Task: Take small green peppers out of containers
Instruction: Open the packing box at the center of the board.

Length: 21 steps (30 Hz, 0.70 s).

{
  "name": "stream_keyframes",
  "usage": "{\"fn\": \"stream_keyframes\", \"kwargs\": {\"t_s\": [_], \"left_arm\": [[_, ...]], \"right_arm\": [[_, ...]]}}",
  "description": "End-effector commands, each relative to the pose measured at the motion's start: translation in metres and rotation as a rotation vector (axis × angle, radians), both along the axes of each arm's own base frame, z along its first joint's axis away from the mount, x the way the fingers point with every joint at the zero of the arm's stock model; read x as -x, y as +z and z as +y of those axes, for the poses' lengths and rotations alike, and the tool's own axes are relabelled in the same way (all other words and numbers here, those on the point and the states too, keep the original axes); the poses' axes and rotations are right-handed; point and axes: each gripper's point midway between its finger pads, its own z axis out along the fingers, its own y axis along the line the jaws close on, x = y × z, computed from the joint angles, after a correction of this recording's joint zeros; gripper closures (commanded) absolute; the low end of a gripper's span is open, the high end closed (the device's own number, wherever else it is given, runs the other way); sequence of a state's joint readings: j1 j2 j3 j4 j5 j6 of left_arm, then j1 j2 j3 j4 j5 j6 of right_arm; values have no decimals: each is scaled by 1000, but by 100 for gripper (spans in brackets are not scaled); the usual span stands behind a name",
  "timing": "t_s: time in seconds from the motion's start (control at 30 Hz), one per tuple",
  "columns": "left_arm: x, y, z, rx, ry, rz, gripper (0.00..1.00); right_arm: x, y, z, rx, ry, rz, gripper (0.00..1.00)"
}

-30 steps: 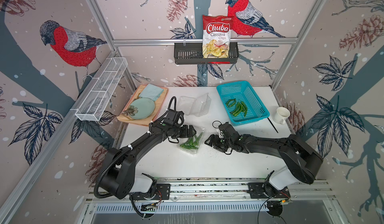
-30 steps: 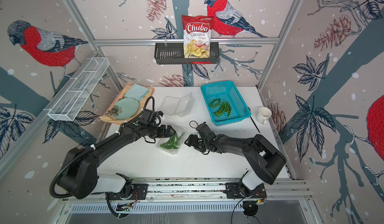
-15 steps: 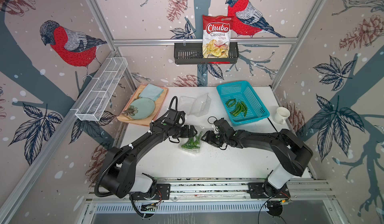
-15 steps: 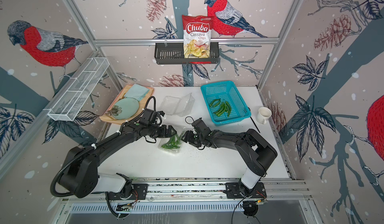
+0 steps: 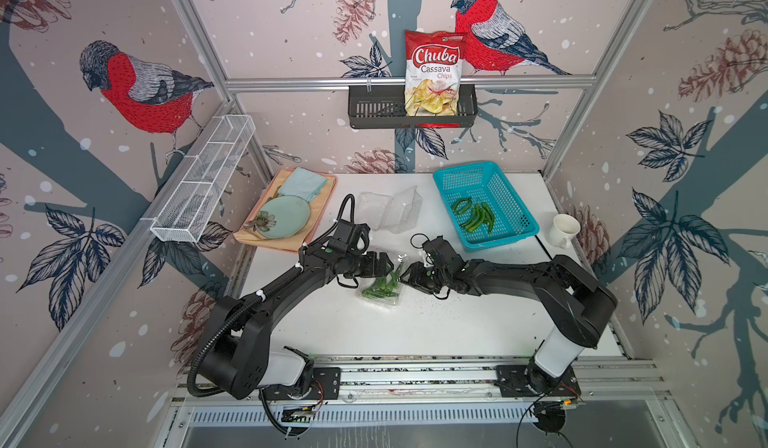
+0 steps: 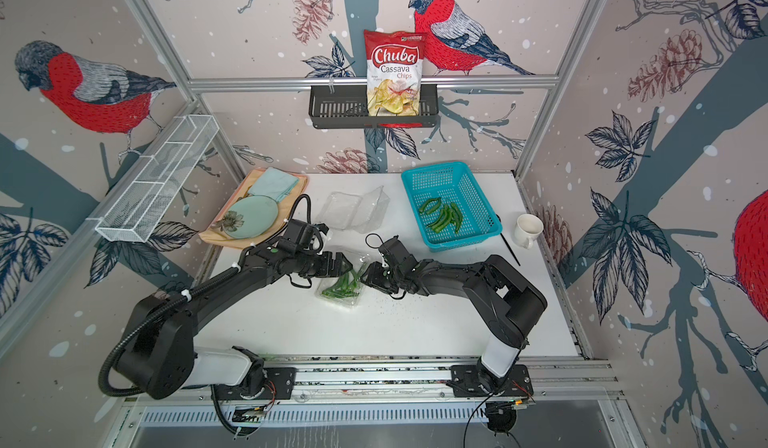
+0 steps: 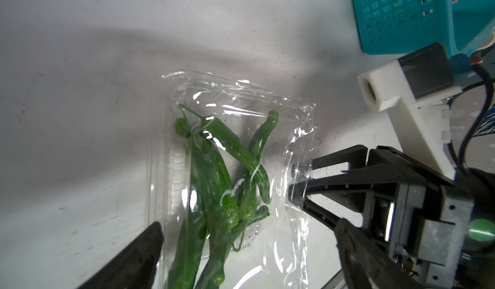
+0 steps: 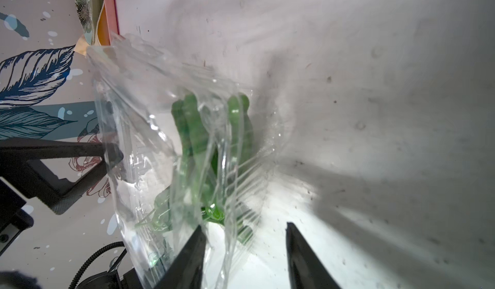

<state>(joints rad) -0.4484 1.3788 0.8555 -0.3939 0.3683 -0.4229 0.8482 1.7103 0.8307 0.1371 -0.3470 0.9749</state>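
Observation:
A clear container (image 5: 384, 302) holding several small green peppers (image 5: 380, 288) lies mid-table between both arms, lid raised. My left gripper (image 5: 388, 265) stands wide open with a finger on either side of it; in the left wrist view the peppers (image 7: 214, 172) lie between the left gripper's (image 7: 249, 247) fingers. My right gripper (image 5: 404, 276) is at the container's right edge. In the right wrist view it (image 8: 247, 247) is open, with the clear plastic edge (image 8: 230, 236) standing between its jaws. A second container (image 5: 388, 211) lies open and empty behind.
A turquoise basket (image 5: 515, 217) at the back right holds several peppers (image 5: 473, 217). At the back left a tray (image 5: 320, 209) carries a plate (image 5: 282, 217) and a cloth. A white mug (image 5: 563, 230) stands at the right edge, and a black stick (image 6: 509, 250) lies near it.
My right gripper has moved left up to the container's edge and its jaws have narrowed. The left arm has stayed where it was.

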Motion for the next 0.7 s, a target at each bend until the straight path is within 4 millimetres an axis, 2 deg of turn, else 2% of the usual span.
{"fn": "stream_keyframes", "kwargs": {"t_s": [0.0, 0.13, 0.23, 0.67], "left_arm": [[-2, 6, -7, 35, -13, -10, 3], [-2, 6, -7, 33, -12, -9, 3], [-2, 6, -6, 30, -11, -10, 3], [-2, 4, -5, 21, -10, -10, 3]], "right_arm": [[3, 6, 8, -10, 41, -29, 38], [6, 10, 6, -29, 35, -43, 24], [10, 8, -1, -23, 18, -40, 20], [22, 12, -33, -15, -23, -41, 23]]}}
